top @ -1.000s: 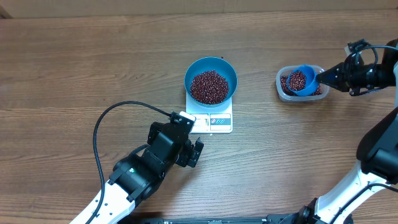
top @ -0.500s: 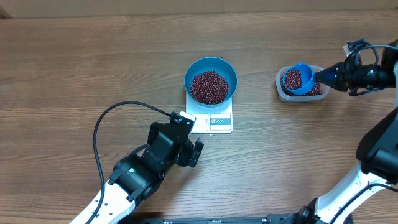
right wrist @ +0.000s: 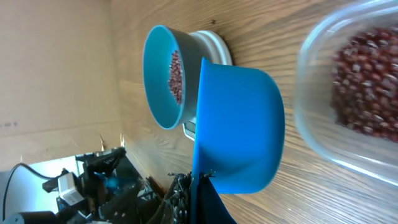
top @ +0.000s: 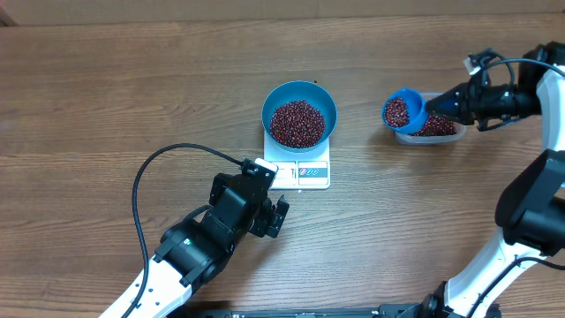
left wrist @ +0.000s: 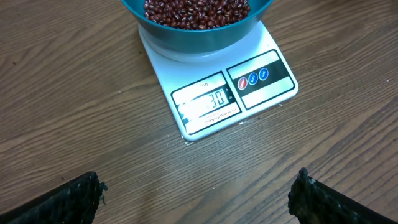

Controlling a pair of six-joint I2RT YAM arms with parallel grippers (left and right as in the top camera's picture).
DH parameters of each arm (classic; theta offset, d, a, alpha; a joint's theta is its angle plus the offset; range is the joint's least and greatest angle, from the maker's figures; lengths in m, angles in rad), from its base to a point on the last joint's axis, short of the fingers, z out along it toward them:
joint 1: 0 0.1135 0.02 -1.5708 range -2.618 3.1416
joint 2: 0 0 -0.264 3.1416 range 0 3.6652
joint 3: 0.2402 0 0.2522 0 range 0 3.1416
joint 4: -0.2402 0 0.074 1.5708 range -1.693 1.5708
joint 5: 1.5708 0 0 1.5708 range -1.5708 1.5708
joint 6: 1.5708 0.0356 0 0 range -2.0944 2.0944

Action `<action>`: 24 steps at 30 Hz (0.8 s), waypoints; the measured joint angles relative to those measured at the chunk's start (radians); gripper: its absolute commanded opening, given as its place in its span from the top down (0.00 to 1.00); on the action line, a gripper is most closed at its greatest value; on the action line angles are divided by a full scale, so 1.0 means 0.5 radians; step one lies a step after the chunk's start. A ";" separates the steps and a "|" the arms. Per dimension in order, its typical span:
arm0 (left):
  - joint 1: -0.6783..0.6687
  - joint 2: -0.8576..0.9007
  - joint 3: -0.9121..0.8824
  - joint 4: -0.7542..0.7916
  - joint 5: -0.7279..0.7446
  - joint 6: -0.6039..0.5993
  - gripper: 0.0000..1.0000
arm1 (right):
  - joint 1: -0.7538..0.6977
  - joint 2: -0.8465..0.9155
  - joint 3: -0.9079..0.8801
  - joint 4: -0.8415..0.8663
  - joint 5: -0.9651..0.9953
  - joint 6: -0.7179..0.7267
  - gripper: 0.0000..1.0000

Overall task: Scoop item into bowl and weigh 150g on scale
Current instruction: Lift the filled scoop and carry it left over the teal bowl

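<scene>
Loaded scoop (top: 402, 111) over the surface (top: 106, 79); bowl (top: 328, 104) on the scale (top: 305, 173).
The right end effector (top: 444, 104) is clamped on the blue scoop's handle, at the 9 o'clock edge of the clear tub (top: 441, 131). The blue bowl of beans (top: 298, 122) sits on the white scale, at 9 o'clock from the scoop. The left end effector (left wrist: 196, 199), jaws wide apart and empty, hovers at 7 o'clock of the scale.

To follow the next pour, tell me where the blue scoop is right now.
Overhead view, right side: the scoop, full of beans, is held by the right gripper over the clear tub's left edge, right of the blue bowl.
</scene>
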 measured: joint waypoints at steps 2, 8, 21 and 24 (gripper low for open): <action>0.000 0.000 0.000 0.000 0.000 0.000 0.00 | 0.026 0.000 0.056 -0.023 -0.011 0.000 0.96; 0.000 0.000 0.000 0.000 0.000 0.000 0.00 | 0.096 -0.004 0.197 -0.098 -0.018 -0.002 0.96; 0.000 0.000 0.000 0.000 0.000 0.000 0.00 | 0.335 -0.007 0.269 -0.115 -0.053 -0.002 0.96; 0.000 0.000 0.000 0.000 0.000 0.000 0.00 | 0.359 -0.008 0.305 -0.117 -0.055 -0.005 0.96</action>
